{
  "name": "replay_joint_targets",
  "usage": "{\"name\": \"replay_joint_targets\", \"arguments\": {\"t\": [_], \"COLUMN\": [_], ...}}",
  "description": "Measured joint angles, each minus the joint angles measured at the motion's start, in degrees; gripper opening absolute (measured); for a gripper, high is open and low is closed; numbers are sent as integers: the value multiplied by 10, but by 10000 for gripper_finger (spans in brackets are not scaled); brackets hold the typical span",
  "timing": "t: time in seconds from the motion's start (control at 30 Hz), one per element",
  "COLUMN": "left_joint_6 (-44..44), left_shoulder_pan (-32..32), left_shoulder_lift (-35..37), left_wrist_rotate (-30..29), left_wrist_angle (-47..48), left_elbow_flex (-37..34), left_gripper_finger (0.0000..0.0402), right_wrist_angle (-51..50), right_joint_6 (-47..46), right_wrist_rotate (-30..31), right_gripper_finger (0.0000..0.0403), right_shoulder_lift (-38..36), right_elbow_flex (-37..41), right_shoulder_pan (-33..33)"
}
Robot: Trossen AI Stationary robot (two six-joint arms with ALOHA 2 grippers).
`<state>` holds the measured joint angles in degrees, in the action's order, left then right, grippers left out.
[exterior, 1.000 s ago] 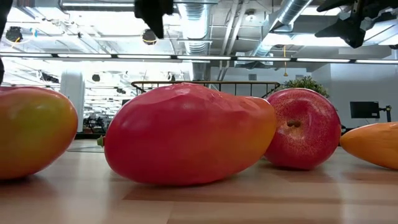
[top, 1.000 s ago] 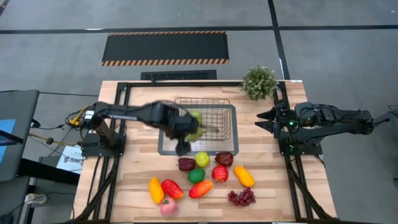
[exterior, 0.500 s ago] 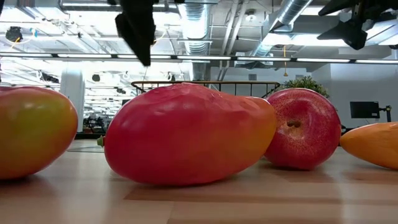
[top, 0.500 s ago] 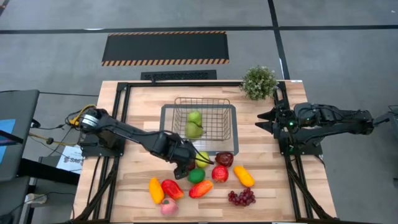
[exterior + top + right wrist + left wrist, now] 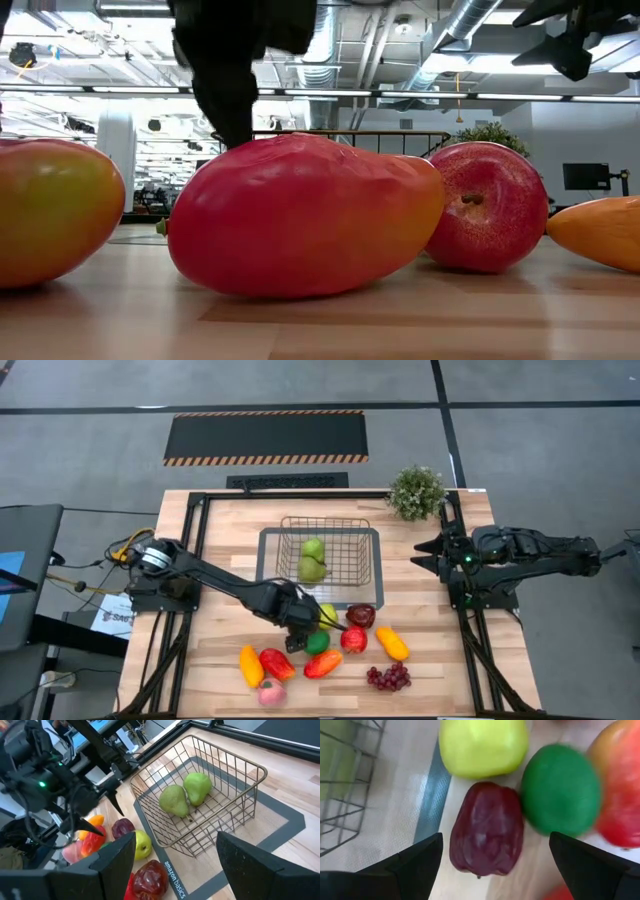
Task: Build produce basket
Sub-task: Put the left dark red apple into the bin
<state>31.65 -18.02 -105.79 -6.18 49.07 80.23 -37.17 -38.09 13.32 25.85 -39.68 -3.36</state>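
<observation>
I note my left gripper [image 5: 492, 865] hovering over the maroon pepper [image 5: 487, 828] with fingers spread, right gripper [image 5: 424, 552] parked, fingers apart.

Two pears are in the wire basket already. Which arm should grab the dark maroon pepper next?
Left. The left gripper hangs open right over the glossy maroon bell pepper, which lies between its fingers beside the grey tray. The right gripper waits off by the table's right edge, away from the loose produce.
</observation>
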Motion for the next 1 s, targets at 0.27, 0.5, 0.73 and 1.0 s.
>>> {"name": "replay_joint_targets", "arguments": {"t": [0.27, 0.5, 0.73, 1.0], "left_joint_6": [-19, -29, -10, 46], "left_shoulder_pan": [0, 1, 2, 7], "left_shoulder_lift": [-59, -60, -60, -47], "left_wrist_rotate": [8, 15, 19, 30], "left_wrist_angle": [-1, -4, -3, 19], "left_elbow_flex": [0, 0, 0, 0], "left_gripper_finger": [351, 332, 287, 271], "right_wrist_angle": [-11, -11, -11, -11], "right_joint_6": [0, 0, 0, 0], "right_wrist_rotate": [0, 0, 0, 0], "right_gripper_finger": [300, 300, 300, 300], "right_shoulder_lift": [0, 0, 0, 0], "right_elbow_flex": [0, 0, 0, 0], "right_shoulder_pan": [0, 0, 0, 0]}}
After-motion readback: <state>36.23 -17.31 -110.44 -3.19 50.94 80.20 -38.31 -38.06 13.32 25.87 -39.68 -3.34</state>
